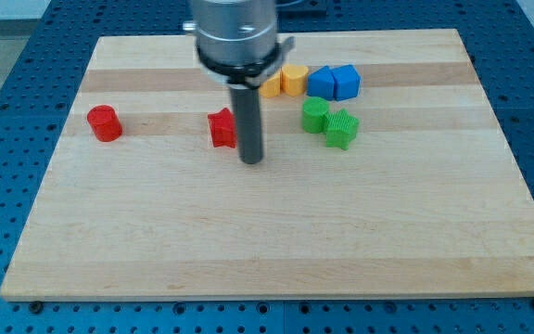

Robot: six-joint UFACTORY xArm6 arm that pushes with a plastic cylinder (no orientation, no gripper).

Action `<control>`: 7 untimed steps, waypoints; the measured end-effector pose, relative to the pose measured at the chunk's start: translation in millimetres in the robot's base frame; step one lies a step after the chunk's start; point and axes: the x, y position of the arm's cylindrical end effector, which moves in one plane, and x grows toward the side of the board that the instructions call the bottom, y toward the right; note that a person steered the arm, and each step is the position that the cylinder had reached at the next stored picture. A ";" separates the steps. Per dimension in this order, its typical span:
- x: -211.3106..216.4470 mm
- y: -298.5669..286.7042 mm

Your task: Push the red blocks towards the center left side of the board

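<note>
A red cylinder block stands at the board's centre left. A red star-shaped block lies near the board's middle. My tip is on the board just right of and slightly below the red star block, touching or nearly touching its right side. The rod hides part of the star's right edge.
Right of the rod lie two yellow blocks, partly hidden by it, two blue blocks, and two green blocks. The wooden board rests on a blue perforated table.
</note>
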 end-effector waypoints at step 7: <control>-41.9 -144.3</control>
